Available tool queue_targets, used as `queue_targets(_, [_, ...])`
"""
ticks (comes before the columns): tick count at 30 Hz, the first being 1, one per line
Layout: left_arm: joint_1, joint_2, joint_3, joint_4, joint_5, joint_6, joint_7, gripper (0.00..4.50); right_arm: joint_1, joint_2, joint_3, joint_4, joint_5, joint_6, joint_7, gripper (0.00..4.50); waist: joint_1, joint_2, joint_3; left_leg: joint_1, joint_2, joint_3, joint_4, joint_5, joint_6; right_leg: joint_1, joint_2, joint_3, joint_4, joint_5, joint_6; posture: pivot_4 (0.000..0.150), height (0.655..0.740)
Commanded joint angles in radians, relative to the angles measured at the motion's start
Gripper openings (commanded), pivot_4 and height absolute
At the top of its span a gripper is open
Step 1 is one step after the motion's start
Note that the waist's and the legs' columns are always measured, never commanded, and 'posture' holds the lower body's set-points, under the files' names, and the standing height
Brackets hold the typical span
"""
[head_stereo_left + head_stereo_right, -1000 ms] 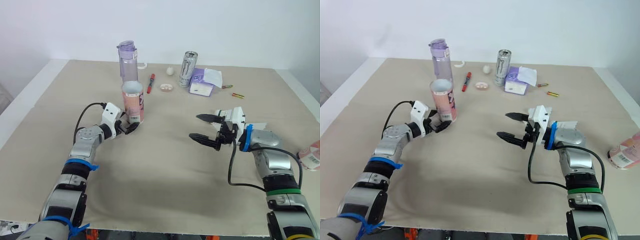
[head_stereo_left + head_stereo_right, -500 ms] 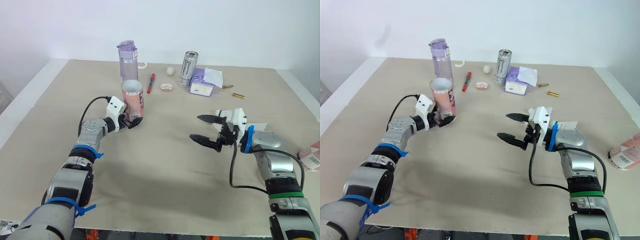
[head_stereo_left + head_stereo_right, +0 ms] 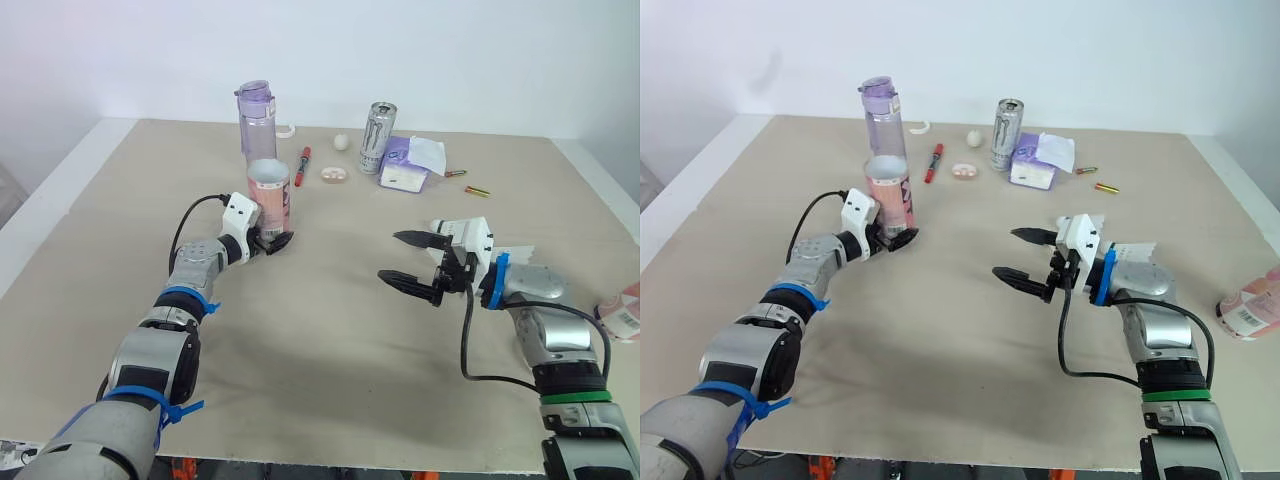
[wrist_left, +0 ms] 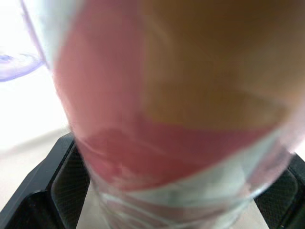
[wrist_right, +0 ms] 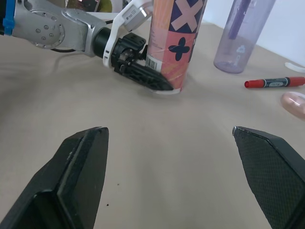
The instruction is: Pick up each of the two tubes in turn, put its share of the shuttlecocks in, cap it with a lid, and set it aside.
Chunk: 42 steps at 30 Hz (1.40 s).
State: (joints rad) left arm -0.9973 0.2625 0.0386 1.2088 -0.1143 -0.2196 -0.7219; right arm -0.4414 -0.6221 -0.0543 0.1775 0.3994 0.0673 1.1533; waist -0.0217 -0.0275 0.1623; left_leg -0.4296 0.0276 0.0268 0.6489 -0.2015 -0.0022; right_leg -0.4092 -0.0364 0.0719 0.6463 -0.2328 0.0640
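Left gripper (image 3: pixel 272 243) clamps the pink patterned cardboard tube (image 3: pixel 268 195) at its base, left of centre.
Probably light and thin-walled (a low hold may tip it), so squeeze gently; right gripper (image 3: pixel 390 255) hangs wide open, empty.

Head cams overlook table (image 3: pixel 320 350); L wrist cam tight on tube (image 4: pixel 167 109).

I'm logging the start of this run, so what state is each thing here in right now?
tube: standing upright, top open, no lid.
left pincer: shut on the tube's base.
right pincer: open, empty.
bottle: upright, lid on.
can: upright.
marker: lying flat.
second tube: standing upright.
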Motion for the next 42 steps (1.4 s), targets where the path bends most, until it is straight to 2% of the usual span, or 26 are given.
queue_targets(1, [-0.034,0.002,0.009,0.004,0.019,-0.041,-0.01,4.5,-0.015,-0.014,-0.037,-0.034,0.02,-0.002,-0.006,4.46,0.0,0.0,0.0,0.0,0.0,0.0,0.0,0.0,0.0,0.0,0.0,0.0,0.0,0.0,0.0,0.15,0.74])
queue_targets(8, [-0.025,0.005,0.009,0.018,0.039,-0.061,-0.022,4.5,-0.002,-0.013,-0.035,-0.049,0.022,0.002,-0.013,4.46,0.0,0.0,0.0,0.0,0.0,0.0,0.0,0.0,0.0,0.0,0.0,0.0,0.0,0.0,0.0,0.15,0.74])
queue_targets(9, [-0.022,0.005,0.009,0.02,0.041,-0.062,-0.023,3.96,-0.002,-0.013,-0.035,-0.05,0.023,0.002,-0.014,4.5,0.0,0.0,0.0,0.0,0.0,0.0,0.0,0.0,0.0,0.0,0.0,0.0,0.0,0.0,0.0,0.15,0.74])
queue_targets(11, [-0.018,0.008,0.011,0.023,0.043,-0.066,-0.022,3.16,-0.003,-0.012,-0.032,-0.051,0.022,0.004,-0.015,4.5,0.0,0.0,0.0,0.0,0.0,0.0,0.0,0.0,0.0,0.0,0.0,0.0,0.0,0.0,0.0,0.15,0.74])
queue_targets(12, [-0.016,0.009,0.013,0.023,0.042,-0.068,-0.019,2.85,-0.004,-0.012,-0.032,-0.051,0.022,0.005,-0.016,4.5,0.0,0.0,0.0,0.0,0.0,0.0,0.0,0.0,0.0,0.0,0.0,0.0,0.0,0.0,0.0,0.15,0.74])
queue_targets(13, [-0.014,0.011,0.015,0.023,0.041,-0.072,-0.013,2.76,-0.005,-0.011,-0.031,-0.05,0.022,0.005,-0.016,4.5,0.0,0.0,0.0,0.0,0.0,0.0,0.0,0.0,0.0,0.0,0.0,0.0,0.0,0.0,0.0,0.15,0.74])
queue_targets(22, [0.001,0.036,0.014,-0.01,0.038,-0.118,-0.05,2.76,-0.006,-0.009,-0.032,-0.065,0.03,0.003,-0.017,4.5,0.0,0.0,0.0,0.0,0.0,0.0,0.001,0.0,0.0,0.0,0.0,0.0,0.001,0.0,0.0,0.15,0.74])
queue_targets(26, [0.085,0.052,-0.038,-0.175,0.033,-0.16,-0.211,2.76,0.063,-0.023,-0.065,-0.182,0.083,0.038,-0.024,4.5,0.0,0.0,0.0,0.0,0.0,0.0,0.001,0.0,0.0,0.0,0.0,0.0,0.0,0.0,0.0,0.15,0.74])
queue_targets(29, [0.193,0.079,-0.094,-0.401,0.023,-0.115,-0.322,2.76,0.128,-0.035,-0.068,-0.274,0.106,0.056,-0.016,4.5,0.0,0.0,0.0,-0.001,0.0,0.0,0.001,-0.001,-0.002,0.0,0.0,0.0,0.0,0.0,0.0,0.15,0.74])
queue_targets(36, [0.397,0.187,-0.226,-0.956,-0.013,0.208,-0.479,2.76,0.237,-0.083,-0.053,-0.449,0.164,0.11,0.032,4.5,0.0,0.0,0.0,0.0,0.002,0.0,0.004,-0.003,-0.004,0.001,0.0,0.001,0.001,-0.001,0.0,0.15,0.74])
queue_targets(42, [0.435,0.256,-0.321,-1.206,-0.004,0.451,-0.525,2.76,0.254,-0.089,-0.04,-0.493,0.184,0.136,0.046,4.5,0.0,0.001,0.0,0.001,0.003,0.0,0.006,-0.002,-0.004,0.002,0.002,0.001,0.002,-0.002,0.0,0.15,0.74])
